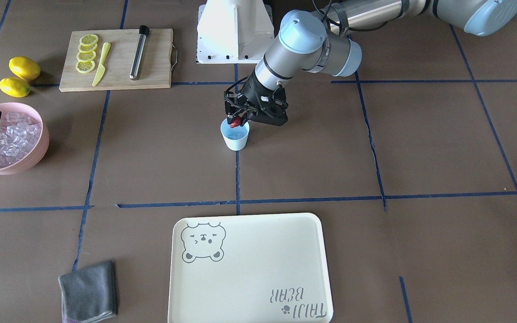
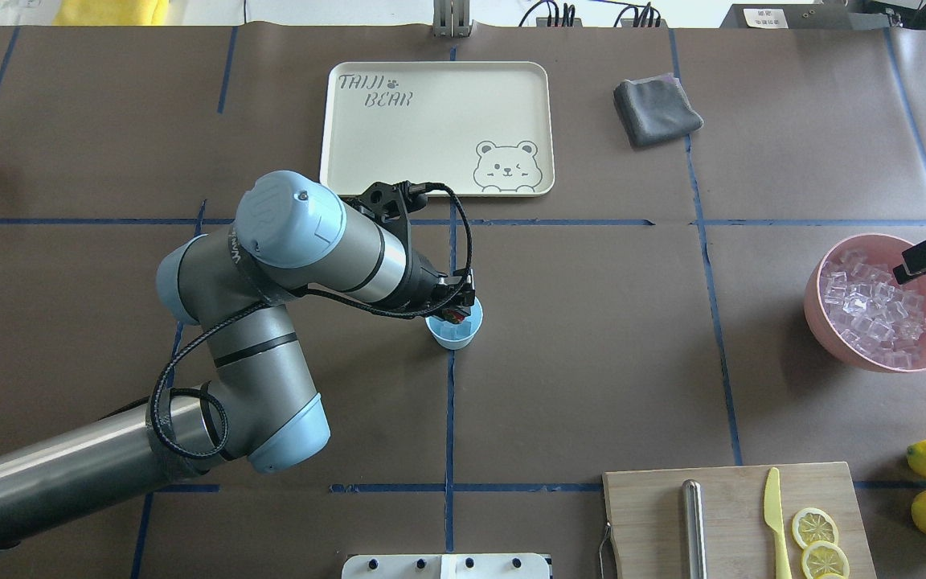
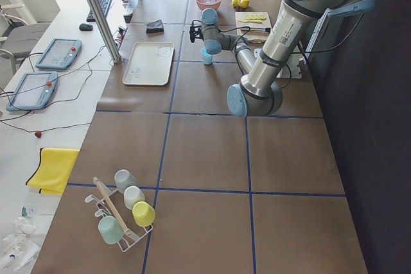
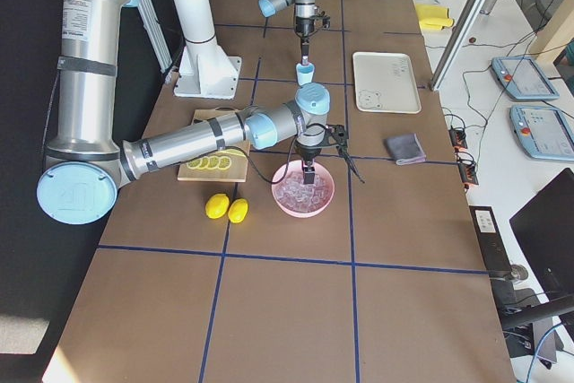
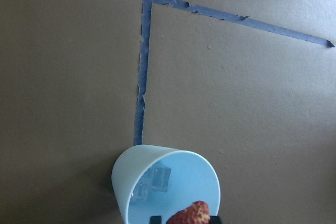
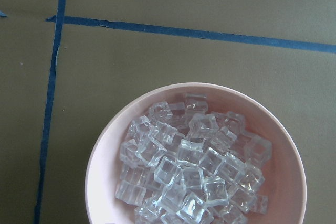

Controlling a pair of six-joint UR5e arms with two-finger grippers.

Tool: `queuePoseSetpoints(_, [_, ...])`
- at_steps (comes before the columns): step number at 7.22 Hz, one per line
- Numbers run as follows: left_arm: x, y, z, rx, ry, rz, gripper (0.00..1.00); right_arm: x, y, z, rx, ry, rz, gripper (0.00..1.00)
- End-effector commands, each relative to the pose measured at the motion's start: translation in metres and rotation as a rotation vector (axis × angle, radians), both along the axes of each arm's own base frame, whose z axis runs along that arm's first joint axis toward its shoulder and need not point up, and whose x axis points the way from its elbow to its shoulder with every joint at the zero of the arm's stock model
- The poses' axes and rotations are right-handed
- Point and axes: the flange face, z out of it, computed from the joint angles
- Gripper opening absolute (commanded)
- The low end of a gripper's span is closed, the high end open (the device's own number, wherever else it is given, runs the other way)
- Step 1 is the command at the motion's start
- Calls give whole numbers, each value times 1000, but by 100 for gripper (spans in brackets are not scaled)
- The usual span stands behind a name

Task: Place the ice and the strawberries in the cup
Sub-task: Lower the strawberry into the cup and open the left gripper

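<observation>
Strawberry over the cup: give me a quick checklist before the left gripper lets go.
1. Strawberry gripped by the left gripper: ok.
2. Strawberry above the mouth of the cup: ok, though it sits close to the rim in the wrist view.
3. Cup upright on the table: ok.
4. Ice in the cup: ok, at least one cube shows at the bottom.
5. Room left in the cup for the berry: ok.
6. Right gripper away from the cup, over the bowl: ok; it is open.
</observation>
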Motion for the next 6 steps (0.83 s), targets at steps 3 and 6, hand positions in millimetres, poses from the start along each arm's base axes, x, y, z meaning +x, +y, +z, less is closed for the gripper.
queuePoseSetpoints(3, [-5, 2, -5, 17, 7, -11, 100, 0, 0, 2, -1, 2, 0, 99])
queuePoseSetpoints(6, [-143, -26, 67, 101, -104, 7, 100, 67, -16, 41, 49, 32, 13, 99])
